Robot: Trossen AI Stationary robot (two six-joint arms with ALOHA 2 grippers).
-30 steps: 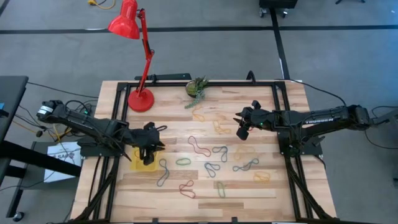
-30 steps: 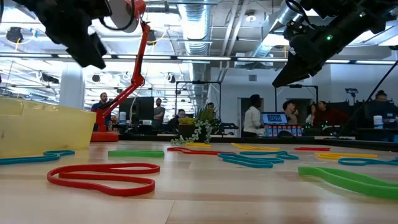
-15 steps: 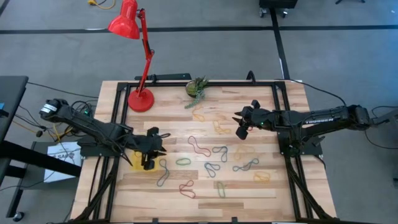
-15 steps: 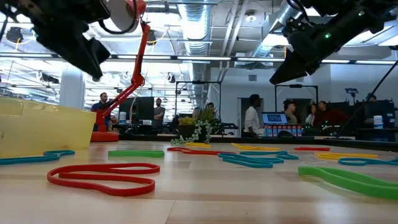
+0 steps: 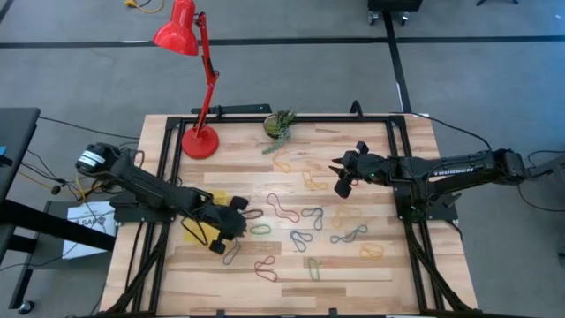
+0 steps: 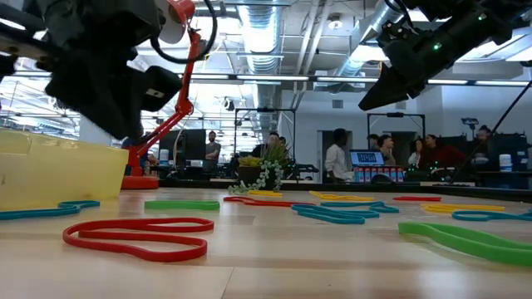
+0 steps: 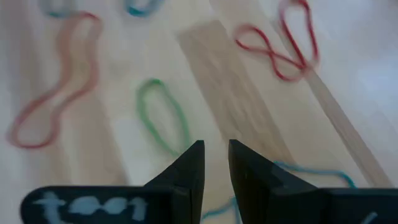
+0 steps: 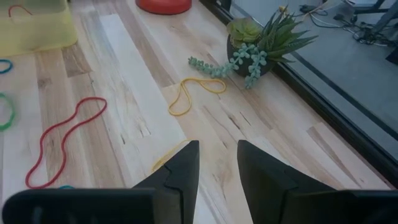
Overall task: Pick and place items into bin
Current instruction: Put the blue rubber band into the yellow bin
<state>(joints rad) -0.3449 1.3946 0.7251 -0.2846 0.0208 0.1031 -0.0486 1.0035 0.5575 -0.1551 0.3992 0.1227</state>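
The left tool [image 5: 231, 223] has swung off the bin [image 5: 196, 228] and out over the bench [image 5: 371, 265], so it is likely starting another pick. Its fingers are standing slightly apart, holding nothing, above a green band [image 7: 163, 122] just ahead of them. The bin, now just behind this tool, is showing a red band [image 8: 18, 9] inside (anything else in it is hard to make out). Many bands are still lying loose. The right tool [image 5: 342, 176] is hovering, a narrow gap between its empty fingers, near a yellow band [image 8: 194, 92].
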